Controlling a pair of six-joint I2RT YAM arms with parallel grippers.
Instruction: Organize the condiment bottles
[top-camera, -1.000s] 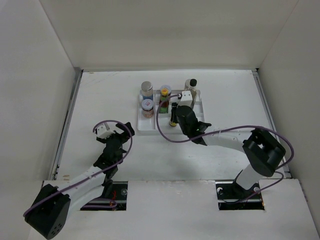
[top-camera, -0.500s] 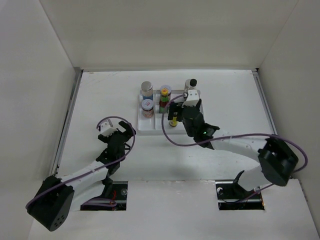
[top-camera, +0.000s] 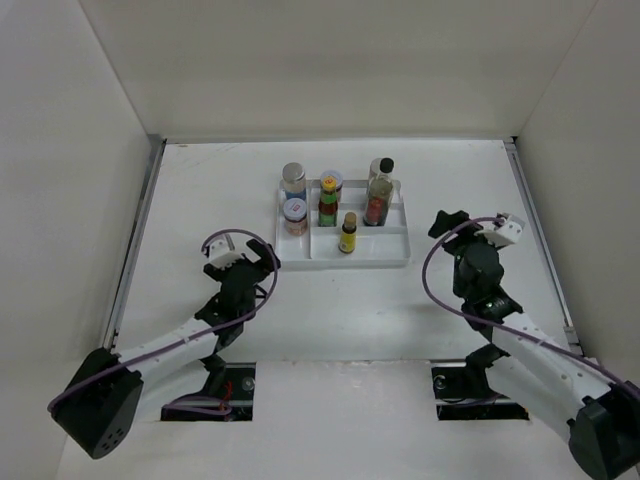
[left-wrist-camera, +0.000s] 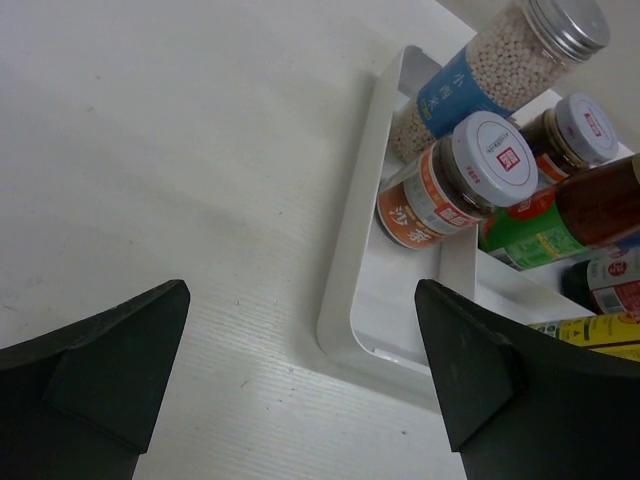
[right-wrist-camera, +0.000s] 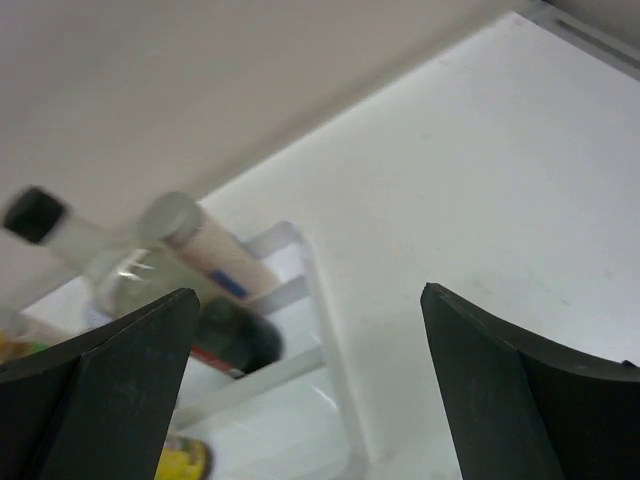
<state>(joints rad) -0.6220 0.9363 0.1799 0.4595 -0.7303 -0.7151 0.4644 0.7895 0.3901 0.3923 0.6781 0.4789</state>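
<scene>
Top external view: the condiment bottles (top-camera: 328, 207) are seen standing upright together in the white tray (top-camera: 385, 248), which is set on the tabletop (top-camera: 200, 200) toward its far side. A blue-labelled jar (top-camera: 293, 180) with a grey lid is placed at the tray's left rear, and a reddish-labelled jar (top-camera: 295, 213) is set just in front of it. A yellow-labelled bottle (top-camera: 348, 232) is found near the middle of the tray, toward its front. A black-capped bottle (top-camera: 385, 165) is placed at the right rear. How the bottles are split among the compartments cannot be told exactly.

In the left wrist view, the two jars are seen lid-first along the tray's left side.

The left gripper (top-camera: 243, 262) is held over bare tabletop, near the tray's front-left corner and apart from it. Its fingers (left-wrist-camera: 115, 370) are spread wide, and nothing is held between them.

The right gripper (top-camera: 468, 222) is held to the right of the tray, clear of it. Its fingers (right-wrist-camera: 525, 385) are likewise spread wide and nothing is gripped. In its wrist view the tray's right end is blurred.
</scene>
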